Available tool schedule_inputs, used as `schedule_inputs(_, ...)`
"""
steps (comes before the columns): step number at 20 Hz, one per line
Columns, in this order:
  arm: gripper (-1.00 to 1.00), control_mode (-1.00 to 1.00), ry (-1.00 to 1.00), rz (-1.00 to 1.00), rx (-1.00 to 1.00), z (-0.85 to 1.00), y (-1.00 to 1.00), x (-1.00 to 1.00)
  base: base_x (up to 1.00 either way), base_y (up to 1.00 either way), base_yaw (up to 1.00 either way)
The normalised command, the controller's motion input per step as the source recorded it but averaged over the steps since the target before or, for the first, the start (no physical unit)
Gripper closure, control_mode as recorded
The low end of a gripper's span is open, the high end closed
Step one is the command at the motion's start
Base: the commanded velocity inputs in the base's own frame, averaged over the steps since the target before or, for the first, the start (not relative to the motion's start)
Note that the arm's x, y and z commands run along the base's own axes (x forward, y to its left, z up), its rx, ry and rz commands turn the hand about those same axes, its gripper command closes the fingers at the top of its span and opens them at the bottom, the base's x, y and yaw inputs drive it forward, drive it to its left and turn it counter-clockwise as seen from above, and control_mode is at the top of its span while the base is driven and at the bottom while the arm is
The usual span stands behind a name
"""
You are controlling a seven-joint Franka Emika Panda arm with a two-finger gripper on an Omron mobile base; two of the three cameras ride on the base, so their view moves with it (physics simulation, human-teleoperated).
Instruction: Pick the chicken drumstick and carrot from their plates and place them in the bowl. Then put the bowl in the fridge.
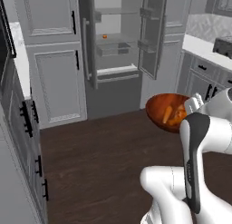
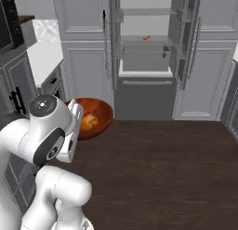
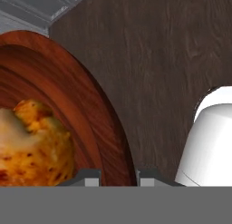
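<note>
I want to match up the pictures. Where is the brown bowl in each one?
Left base view: the bowl is at the right, middle height, above the dark wood floor.
Right base view: the bowl is left of centre, beside the arm.
Hand view: the bowl covers the left side.
Shared landmark: the open fridge.

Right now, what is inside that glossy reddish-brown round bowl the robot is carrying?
Inside the glossy reddish-brown bowl lie a slim orange carrot and a golden, speckled chicken drumstick. The white arm covers part of the bowl, so the rest of its inside cannot be seen.
</note>
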Motion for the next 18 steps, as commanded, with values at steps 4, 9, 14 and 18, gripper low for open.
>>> schedule_inputs(4,1.00,1.00,0.00,0.00,0.00,0.00,0.00,0.00,0.91,-1.00,0.38)
schedule_inputs(9,1.00,1.00,0.00,0.00,0.00,0.00,0.00,0.00,0.89,-1.00,0.36)
schedule_inputs(14,1.00,1.00,0.00,0.00,0.00,0.00,0.00,0.00,1.00,-0.90,0.28)
schedule_inputs(18,1.00,1.00,0.00,0.00,0.00,0.00,0.00,0.00,1.00,-0.04,0.03)
